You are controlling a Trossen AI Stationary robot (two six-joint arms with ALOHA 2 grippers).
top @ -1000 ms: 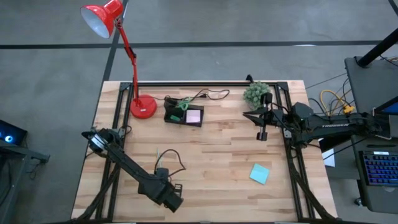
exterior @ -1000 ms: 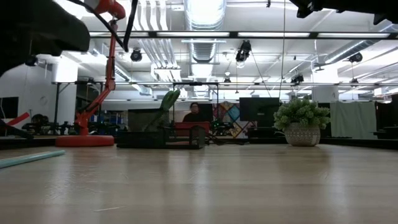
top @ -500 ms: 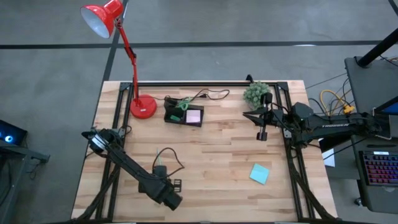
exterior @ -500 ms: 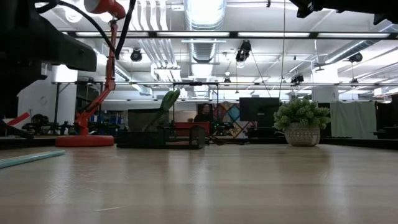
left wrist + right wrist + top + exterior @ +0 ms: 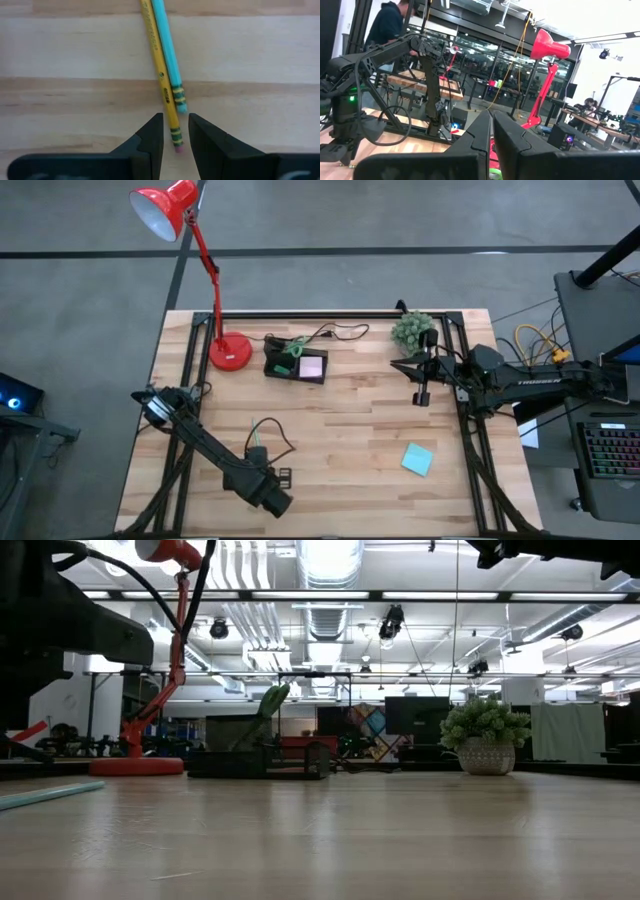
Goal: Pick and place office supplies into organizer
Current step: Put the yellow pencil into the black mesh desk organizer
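Note:
A yellow pencil (image 5: 159,65) and a teal pencil (image 5: 167,50) lie side by side on the wooden table. My left gripper (image 5: 175,131) points down over them, open. Its fingers stand on either side of the yellow pencil's eraser end (image 5: 176,144) without touching it. In the high view it is near the table's front left (image 5: 283,476). The black organizer (image 5: 293,366) at the far side holds a pink sticky pad (image 5: 312,366) and green-handled scissors (image 5: 290,350). A teal sticky pad (image 5: 417,459) lies flat at the front right. My right gripper (image 5: 421,396) hangs raised at the right, shut.
A red lamp stands with its round base (image 5: 230,353) left of the organizer. A small potted plant (image 5: 412,330) is at the far right. A black cable (image 5: 272,436) loops off my left arm above the table. Bare wood spans the table's middle.
My left gripper has sunk slightly toward the pencils and rolled a little about its own pointing line; its fingers have kept the same gap.

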